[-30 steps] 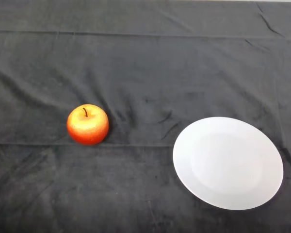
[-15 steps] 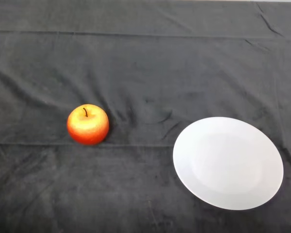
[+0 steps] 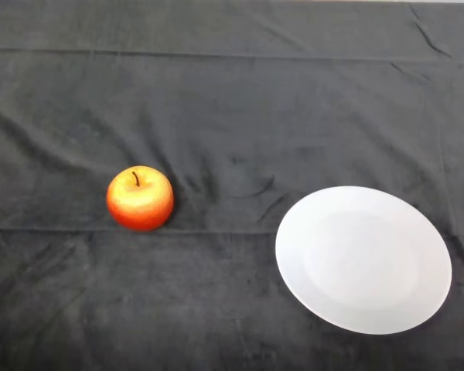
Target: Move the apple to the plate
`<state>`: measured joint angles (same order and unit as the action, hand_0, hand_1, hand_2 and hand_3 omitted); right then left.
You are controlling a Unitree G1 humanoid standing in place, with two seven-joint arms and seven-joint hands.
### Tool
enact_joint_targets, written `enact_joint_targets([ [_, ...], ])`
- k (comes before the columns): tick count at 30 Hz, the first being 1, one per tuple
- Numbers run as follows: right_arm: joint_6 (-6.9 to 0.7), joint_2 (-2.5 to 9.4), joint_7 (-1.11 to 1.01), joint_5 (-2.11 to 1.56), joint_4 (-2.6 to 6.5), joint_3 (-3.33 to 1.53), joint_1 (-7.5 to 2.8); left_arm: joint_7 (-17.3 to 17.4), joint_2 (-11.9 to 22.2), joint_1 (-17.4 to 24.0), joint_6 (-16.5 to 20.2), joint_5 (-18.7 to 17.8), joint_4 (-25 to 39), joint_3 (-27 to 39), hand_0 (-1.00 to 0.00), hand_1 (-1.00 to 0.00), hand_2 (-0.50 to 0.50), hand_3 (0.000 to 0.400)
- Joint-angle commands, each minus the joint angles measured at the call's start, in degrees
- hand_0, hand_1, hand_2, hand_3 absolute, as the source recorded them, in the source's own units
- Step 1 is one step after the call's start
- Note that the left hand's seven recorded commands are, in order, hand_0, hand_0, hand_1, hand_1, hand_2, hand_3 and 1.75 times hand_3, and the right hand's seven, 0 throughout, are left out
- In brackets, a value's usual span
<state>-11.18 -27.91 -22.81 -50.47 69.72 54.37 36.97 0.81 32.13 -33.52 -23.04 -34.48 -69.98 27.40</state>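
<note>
A red and yellow apple [image 3: 140, 198] with a dark stem stands upright on the dark cloth, left of the middle. A white round plate [image 3: 363, 259] lies on the cloth at the lower right, with nothing on it. A wide strip of cloth separates the apple from the plate's left rim.
The dark cloth [image 3: 232, 108] covers the whole table and has shallow creases and folds, some between the apple and the plate.
</note>
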Motion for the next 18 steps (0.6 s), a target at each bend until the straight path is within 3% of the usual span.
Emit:
enact_joint_targets([
  [1,0.49,-1.12,-0.14,-0.98,0.01,0.25,0.87,0.7,-0.8,-2.6,-0.2,1.7,2.3,-1.1,0.00,0.00,0.00,0.000],
  [18,0.48,-1.04,-0.06,-0.96,-0.18,0.20,0.81,3.4,-4.6,-3.3,-3.0,12.1,3.6,-9.4,0.00,0.00,0.00,0.000],
])
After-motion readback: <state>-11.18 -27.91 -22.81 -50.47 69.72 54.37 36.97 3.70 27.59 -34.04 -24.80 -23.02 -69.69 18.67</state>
